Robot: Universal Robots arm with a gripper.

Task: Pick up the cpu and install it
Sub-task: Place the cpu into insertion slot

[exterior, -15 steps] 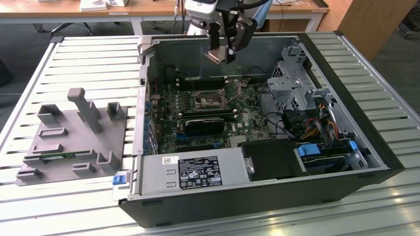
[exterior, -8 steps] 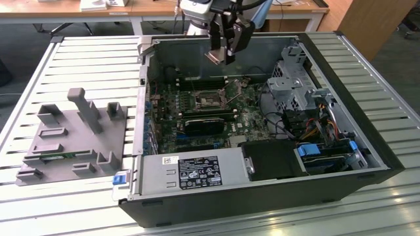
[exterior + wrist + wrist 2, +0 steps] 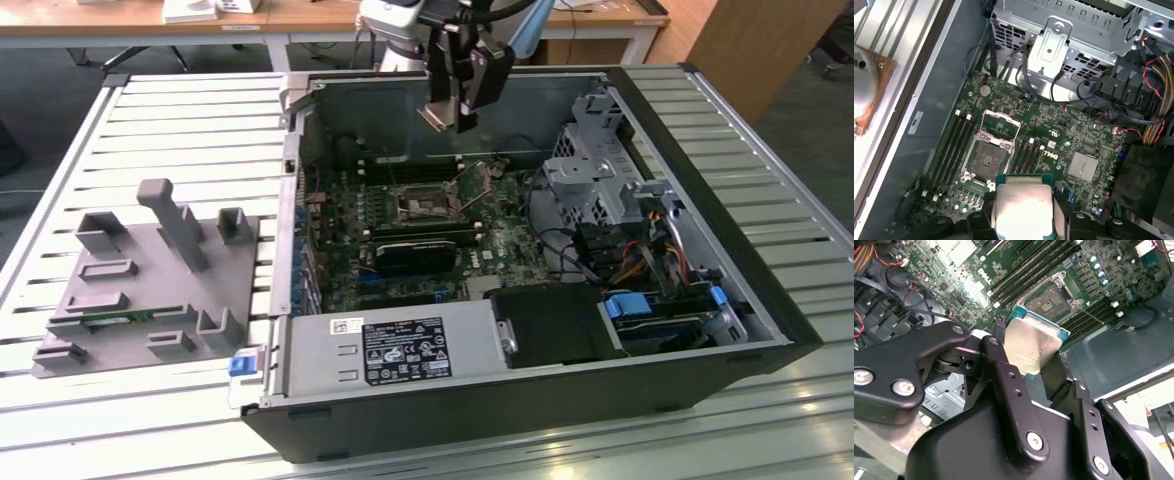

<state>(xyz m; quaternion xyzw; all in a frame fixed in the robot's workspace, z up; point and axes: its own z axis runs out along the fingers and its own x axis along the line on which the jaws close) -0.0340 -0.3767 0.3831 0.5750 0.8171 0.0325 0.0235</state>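
Observation:
My gripper (image 3: 450, 112) hangs above the back of the open computer case and is shut on the cpu (image 3: 438, 117), a flat square chip with a silvery top and a green rim. In both wrist views the cpu (image 3: 1033, 346) (image 3: 1023, 206) sits clamped between two black fingers (image 3: 999, 361). Below it on the green motherboard lies the cpu socket (image 3: 424, 205) (image 3: 986, 158) (image 3: 1050, 303), its metal retention frame swung open. The chip is well above the socket and not touching the board.
The black case (image 3: 747, 250) lies open on a slatted metal table (image 3: 174, 130). Inside are memory sticks (image 3: 953, 145), a drive cage (image 3: 594, 165), cable bundles (image 3: 641, 255), a black block (image 3: 554, 325) and a grey power supply (image 3: 387, 350). A grey part fixture (image 3: 147, 270) stands at the exterior view's left.

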